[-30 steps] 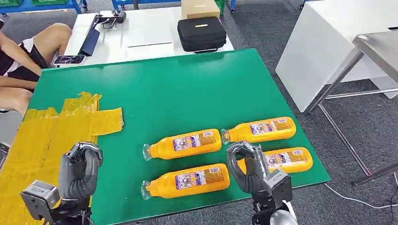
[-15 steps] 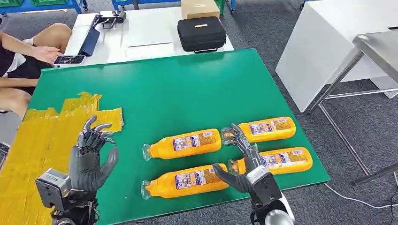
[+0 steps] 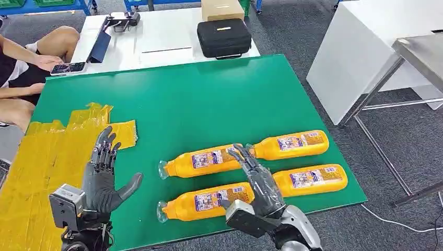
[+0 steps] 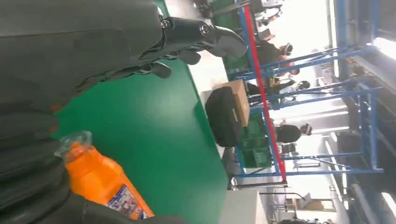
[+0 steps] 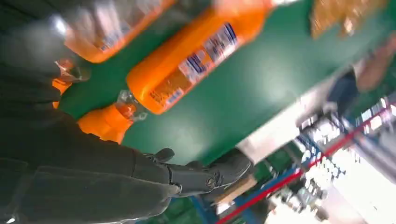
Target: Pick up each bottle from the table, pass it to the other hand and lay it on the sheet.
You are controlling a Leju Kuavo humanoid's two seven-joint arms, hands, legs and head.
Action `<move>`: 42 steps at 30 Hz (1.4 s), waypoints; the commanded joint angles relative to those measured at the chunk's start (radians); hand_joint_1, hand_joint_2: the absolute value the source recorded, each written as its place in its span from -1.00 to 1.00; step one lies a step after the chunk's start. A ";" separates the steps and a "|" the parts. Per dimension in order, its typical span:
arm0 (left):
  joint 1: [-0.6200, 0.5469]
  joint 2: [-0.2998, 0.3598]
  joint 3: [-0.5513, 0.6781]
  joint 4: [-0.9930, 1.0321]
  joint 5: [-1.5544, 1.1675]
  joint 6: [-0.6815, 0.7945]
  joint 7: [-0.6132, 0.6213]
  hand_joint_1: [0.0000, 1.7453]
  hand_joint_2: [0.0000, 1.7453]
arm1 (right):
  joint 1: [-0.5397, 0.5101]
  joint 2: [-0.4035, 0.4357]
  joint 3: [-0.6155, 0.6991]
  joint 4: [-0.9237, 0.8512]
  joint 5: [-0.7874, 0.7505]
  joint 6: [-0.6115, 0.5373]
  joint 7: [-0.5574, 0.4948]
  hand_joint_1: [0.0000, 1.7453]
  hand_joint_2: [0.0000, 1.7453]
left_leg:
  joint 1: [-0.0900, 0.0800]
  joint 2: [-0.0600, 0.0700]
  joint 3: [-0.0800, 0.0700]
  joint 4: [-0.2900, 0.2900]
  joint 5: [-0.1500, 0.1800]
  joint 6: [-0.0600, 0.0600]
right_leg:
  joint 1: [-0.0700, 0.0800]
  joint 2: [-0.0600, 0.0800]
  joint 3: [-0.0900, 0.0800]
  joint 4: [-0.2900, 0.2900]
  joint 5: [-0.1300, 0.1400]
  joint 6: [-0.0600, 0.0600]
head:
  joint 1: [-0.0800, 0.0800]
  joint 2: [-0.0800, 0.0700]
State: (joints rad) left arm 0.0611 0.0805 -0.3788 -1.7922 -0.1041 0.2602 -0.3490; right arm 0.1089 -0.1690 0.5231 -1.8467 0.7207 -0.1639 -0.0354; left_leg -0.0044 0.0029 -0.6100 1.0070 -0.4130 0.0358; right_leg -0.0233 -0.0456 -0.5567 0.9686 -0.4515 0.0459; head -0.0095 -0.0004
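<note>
Several orange bottles lie on the green table [image 3: 198,99]: a far-left one [image 3: 203,160], a far-right one [image 3: 292,145], a near-left one [image 3: 206,201] and a near-right one [image 3: 313,179]. My right hand [image 3: 256,180] is stretched out flat with its fingers apart, above the gap between the near-left and near-right bottles; it holds nothing. My left hand [image 3: 104,175] is held up open, fingers spread, beside the yellow sheet [image 3: 47,151]. In the right wrist view a bottle [image 5: 196,60] lies just beyond the fingers [image 5: 205,175]. The left wrist view shows a bottle's neck [image 4: 100,179] near the hand [image 4: 187,37].
A person sits at the far left with a hand on a phone [image 3: 68,68]. Behind the green table stands a white table with a black case [image 3: 223,37], a cardboard box [image 3: 222,9] and a dark tablet [image 3: 99,47]. A white cabinet [image 3: 355,57] and a metal table [image 3: 418,52] stand to the right.
Both hands uncurled from closed fists to spread fingers. The right hand swung left and forward over the bottles. The left hand sank a little. The person reached for the phone.
</note>
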 commanded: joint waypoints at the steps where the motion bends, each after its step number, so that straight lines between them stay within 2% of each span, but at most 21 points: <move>1: -0.020 -0.009 0.016 0.093 0.006 -0.002 0.003 -1.00 1.00 | -0.068 -0.040 0.098 0.067 0.044 0.067 0.029 -1.00 1.00 | 0.002 0.001 0.007 -0.002 -0.002 -0.003 | 0.001 0.006 0.007 -0.004 -0.001 -0.003 | 0.000 0.000; 3: -0.016 -0.013 0.024 0.090 0.006 0.001 0.004 -1.00 1.00 | -0.088 -0.040 0.121 0.082 0.092 0.144 0.059 -1.00 1.00 | 0.001 0.002 0.007 -0.002 -0.002 -0.003 | 0.001 0.006 0.007 -0.003 -0.002 -0.003 | 0.000 0.000; 8: -0.005 -0.016 0.033 0.078 -0.008 -0.002 0.017 -1.00 1.00 | -0.129 -0.029 0.166 0.142 0.146 0.233 0.072 -1.00 1.00 | 0.001 0.002 0.003 -0.001 -0.001 -0.002 | 0.001 0.005 0.003 -0.002 0.000 -0.002 | 0.000 0.000; 12: -0.006 -0.020 0.029 0.079 -0.013 -0.006 0.023 -1.00 1.00 | -0.148 -0.027 0.181 0.189 0.155 0.261 0.078 -1.00 1.00 | 0.002 0.002 0.008 -0.003 -0.002 -0.004 | 0.002 0.007 0.009 -0.004 -0.002 -0.005 | 0.000 0.000; 13: -0.008 -0.023 0.031 0.080 -0.014 -0.006 0.025 -1.00 1.00 | -0.156 -0.027 0.189 0.205 0.178 0.278 0.100 -1.00 1.00 | 0.001 0.002 0.005 -0.002 -0.001 -0.002 | 0.001 0.005 0.005 -0.003 0.000 -0.002 | 0.000 0.000; 18: -0.013 -0.028 0.032 0.081 -0.014 -0.008 0.037 -1.00 1.00 | -0.179 -0.021 0.204 0.272 0.219 0.335 0.158 -1.00 1.00 | 0.002 0.002 0.005 -0.002 -0.002 -0.002 | 0.001 0.005 0.006 -0.003 -0.001 -0.003 | 0.000 0.000; 35: -0.015 -0.028 0.020 0.092 -0.019 -0.021 0.063 -1.00 1.00 | -0.139 0.002 0.145 0.294 0.230 0.345 0.204 -1.00 1.00 | 0.001 0.000 0.003 -0.001 -0.001 -0.001 | 0.000 0.002 0.004 -0.002 -0.001 -0.002 | 0.000 0.000; 41: -0.023 -0.024 -0.001 0.112 -0.020 -0.023 0.075 -1.00 1.00 | -0.117 0.013 0.108 0.296 0.248 0.347 0.215 -1.00 1.00 | 0.002 -0.001 0.008 -0.002 -0.002 -0.003 | 0.001 0.004 0.009 -0.004 -0.002 -0.004 | 0.000 0.000; 42: -0.023 -0.024 -0.003 0.114 -0.020 -0.023 0.076 -1.00 1.00 | -0.115 0.014 0.104 0.297 0.250 0.344 0.216 -1.00 1.00 | 0.001 -0.001 0.004 -0.002 -0.001 -0.002 | 0.000 0.001 0.005 -0.002 -0.001 -0.002 | 0.000 0.000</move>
State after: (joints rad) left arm 0.0670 0.0580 -0.3597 -1.7525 -0.1247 0.2407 -0.2865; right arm -0.0216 -0.1774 0.6782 -1.6091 0.9606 0.1778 0.1698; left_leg -0.0045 0.0029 -0.6102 1.0071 -0.4128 0.0360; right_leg -0.0235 -0.0460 -0.5570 0.9686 -0.4515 0.0460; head -0.0099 -0.0004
